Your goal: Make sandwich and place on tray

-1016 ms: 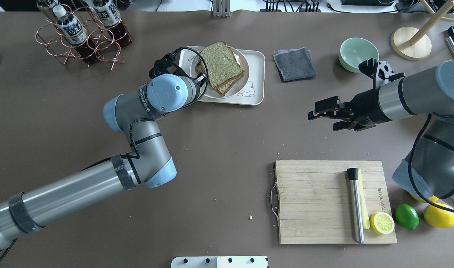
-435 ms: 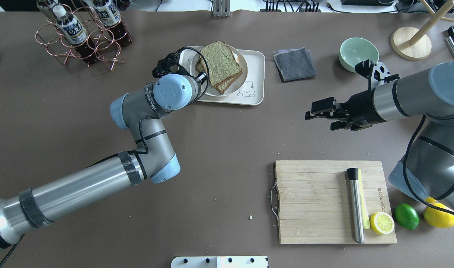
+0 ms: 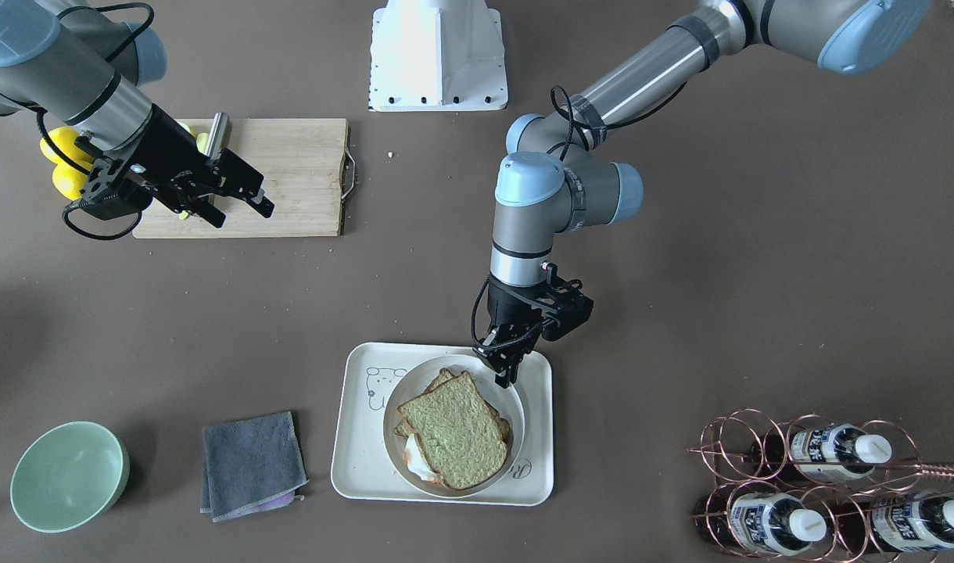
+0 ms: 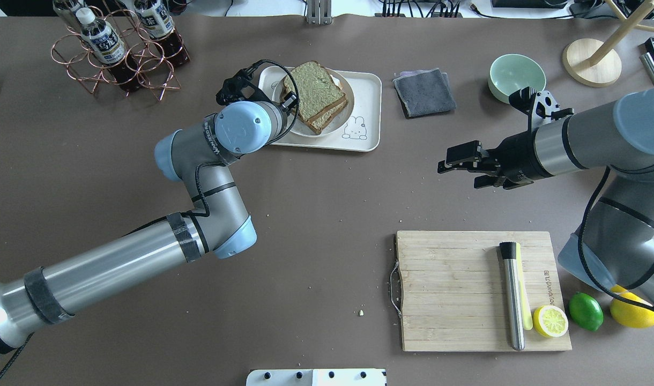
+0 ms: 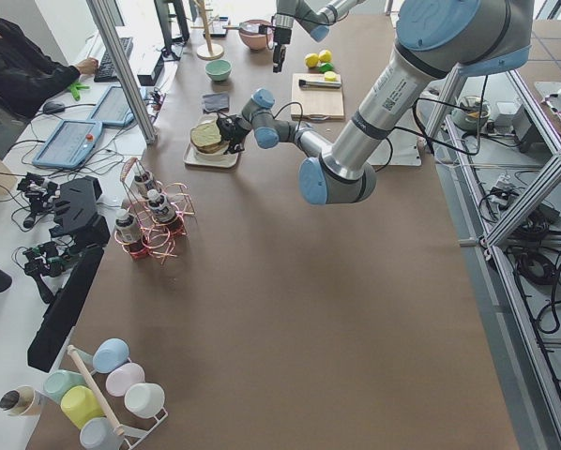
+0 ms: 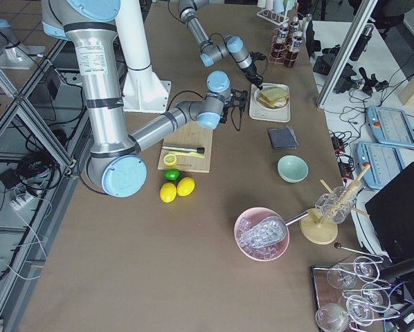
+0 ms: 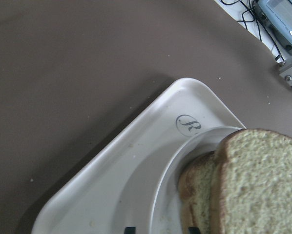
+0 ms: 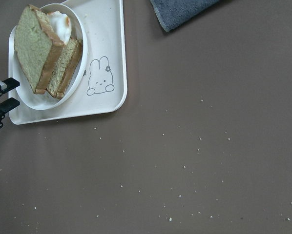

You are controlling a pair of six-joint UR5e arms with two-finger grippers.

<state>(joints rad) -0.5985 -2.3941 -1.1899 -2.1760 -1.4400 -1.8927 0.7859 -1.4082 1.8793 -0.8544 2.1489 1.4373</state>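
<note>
1. Sandwich (image 3: pixel 453 430): you have two wholegrain slices stacked askew, with fried-egg white showing at one edge. It lies on a round white plate (image 3: pixel 511 400).
2. Tray (image 3: pixel 360 469): cream, with a raised rim, flat on the brown tabletop (image 4: pixel 327 203). It carries the plate, so your sandwich sits inside the tray's bounds.
3. Left tool (image 3: pixel 507 374): pointed down at the plate's rim on the robot's side. Your left wrist view shows its two fingertips a little apart, one on each side of that rim. You cannot tell whether they touch it.
4. Right tool (image 3: pixel 242 215): fingers spread, nothing between them, raised over the tabletop well apart from the tray.
5. Grey cloth (image 4: pixel 424 92): folded, just beside the tray.
6. Pale green bowl (image 4: pixel 516 78): beyond the cloth.
7. Wooden cutting board (image 4: pixel 455 289): near the robot's right side, bearing a half lemon (image 4: pixel 550 321).
</note>
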